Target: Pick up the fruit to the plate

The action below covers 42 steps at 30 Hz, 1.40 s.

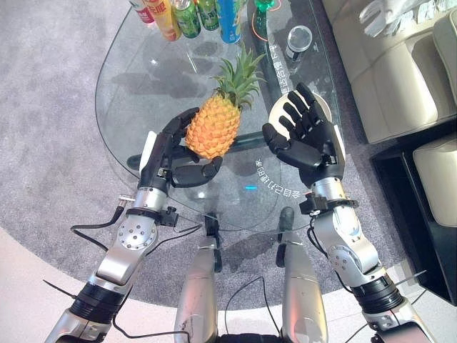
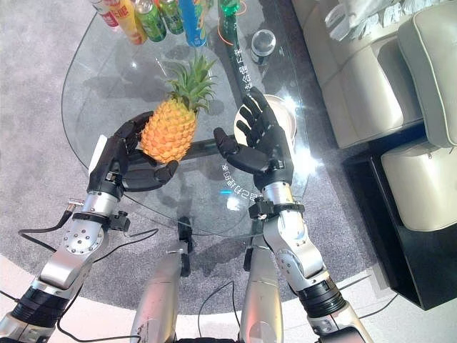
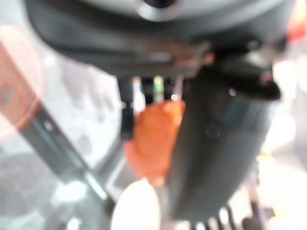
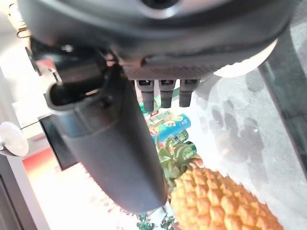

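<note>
Pineapple [image 1: 213, 127]: one, orange body with green crown pointing to the upper right, at the centre of the head views. It lay tilted in my left hand [image 1: 173, 158], held above the glass table [image 1: 128, 64].

Left hand: palm facing inward, fingers and thumb curled under and round the fruit's lower end. My left wrist view gave an orange patch past the dark hand.

Right hand [image 1: 305, 139]: open, palm facing inward, fingers straight and spread, just right of the pineapple and apart from it. My right wrist view showed the pineapple and its crown past the thumb.

Plate [image 1: 323, 108]: one, white, on the table right of centre, mostly hidden behind my right hand.

Cans and bottles [image 1: 187, 16]: a row along the table's upper edge.

Sofa [image 1: 400, 71]: cream, upper right of the frame.
</note>
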Tool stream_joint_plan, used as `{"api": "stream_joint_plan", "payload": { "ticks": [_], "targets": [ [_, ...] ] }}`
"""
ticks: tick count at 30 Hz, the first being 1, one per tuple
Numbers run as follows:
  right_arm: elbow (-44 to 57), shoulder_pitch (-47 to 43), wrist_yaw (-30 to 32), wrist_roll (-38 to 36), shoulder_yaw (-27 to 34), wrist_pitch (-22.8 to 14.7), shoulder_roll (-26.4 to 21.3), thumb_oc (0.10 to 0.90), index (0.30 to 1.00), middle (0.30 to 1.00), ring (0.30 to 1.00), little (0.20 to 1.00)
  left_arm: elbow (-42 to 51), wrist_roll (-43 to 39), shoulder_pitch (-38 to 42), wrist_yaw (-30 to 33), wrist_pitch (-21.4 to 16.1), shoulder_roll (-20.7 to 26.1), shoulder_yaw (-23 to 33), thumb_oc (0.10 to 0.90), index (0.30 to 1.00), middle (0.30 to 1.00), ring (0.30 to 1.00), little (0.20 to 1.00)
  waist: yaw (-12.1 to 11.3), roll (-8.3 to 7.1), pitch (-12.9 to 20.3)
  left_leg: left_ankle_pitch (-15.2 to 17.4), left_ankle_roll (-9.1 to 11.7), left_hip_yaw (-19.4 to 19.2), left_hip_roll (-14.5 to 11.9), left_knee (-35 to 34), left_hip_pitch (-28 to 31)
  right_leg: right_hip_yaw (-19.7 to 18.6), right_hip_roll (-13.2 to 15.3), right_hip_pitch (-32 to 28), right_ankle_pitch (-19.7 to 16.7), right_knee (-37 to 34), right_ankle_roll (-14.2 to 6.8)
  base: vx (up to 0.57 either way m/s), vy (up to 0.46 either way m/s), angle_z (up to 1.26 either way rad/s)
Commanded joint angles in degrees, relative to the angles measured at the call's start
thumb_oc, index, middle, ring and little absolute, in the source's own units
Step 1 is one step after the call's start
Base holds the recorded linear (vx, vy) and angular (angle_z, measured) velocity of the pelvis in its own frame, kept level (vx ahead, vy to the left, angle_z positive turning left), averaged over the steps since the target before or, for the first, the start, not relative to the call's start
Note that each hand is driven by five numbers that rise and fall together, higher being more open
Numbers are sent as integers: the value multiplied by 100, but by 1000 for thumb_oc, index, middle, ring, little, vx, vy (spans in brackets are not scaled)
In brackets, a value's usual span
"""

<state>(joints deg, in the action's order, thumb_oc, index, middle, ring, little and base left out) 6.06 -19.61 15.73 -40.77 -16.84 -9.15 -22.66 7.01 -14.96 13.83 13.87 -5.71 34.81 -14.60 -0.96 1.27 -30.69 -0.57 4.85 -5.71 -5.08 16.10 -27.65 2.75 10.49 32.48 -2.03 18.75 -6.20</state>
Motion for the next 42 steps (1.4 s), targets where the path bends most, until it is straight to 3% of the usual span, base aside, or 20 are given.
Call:
{"api": "stream_joint_plan", "payload": {
  "ticks": [1,7,15,26,35,42],
  "targets": [
    [446,-540,-391,-414,41,-412,100,800,900,900,900,900,1255,-136,527,-145,-858,256,202,100,300,300,300,200,74,80,90,558,-403,-259,904,424,-60,699,-591,-553,484,-190,287,0,0,0],
    [70,-717,-750,-1287,-97,-390,177,800,900,900,900,900,1346,-153,632,-377,-1035,355,102,100,300,300,300,200,-10,95,90,536,-406,-217,936,364,41,762,-567,-670,465,-249,282,-13,-11,5],
    [-231,-874,-1945,-3004,-148,-106,271,800,900,900,900,900,1310,-263,683,-603,-1136,495,127,100,300,300,300,200,-106,108,90,526,-401,-154,968,337,94,826,-549,-740,463,-274,278,-5,-15,5],
    [-348,-1087,-2756,-3200,-101,-339,226,800,900,900,900,900,1148,-398,782,-860,-1120,618,7,100,300,300,300,200,-113,133,90,554,-421,-134,995,371,67,820,-553,-720,452,-279,258,-2,-5,1],
    [-347,-1006,-2850,-3291,-26,-363,195,800,900,900,900,900,1044,-415,675,-1080,-1129,601,-18,100,300,300,300,200,-94,151,90,552,-424,-139,1012,386,-11,810,-548,-653,437,-285,257,0,0,0],
    [-660,-1208,-2634,-3222,80,-632,3,800,900,900,900,900,955,-508,880,-1539,-837,769,-331,100,300,300,300,200,-53,210,90,573,-423,-197,1014,418,-79,804,-516,-570,420,-271,251,4,9,0]
  ]
}}
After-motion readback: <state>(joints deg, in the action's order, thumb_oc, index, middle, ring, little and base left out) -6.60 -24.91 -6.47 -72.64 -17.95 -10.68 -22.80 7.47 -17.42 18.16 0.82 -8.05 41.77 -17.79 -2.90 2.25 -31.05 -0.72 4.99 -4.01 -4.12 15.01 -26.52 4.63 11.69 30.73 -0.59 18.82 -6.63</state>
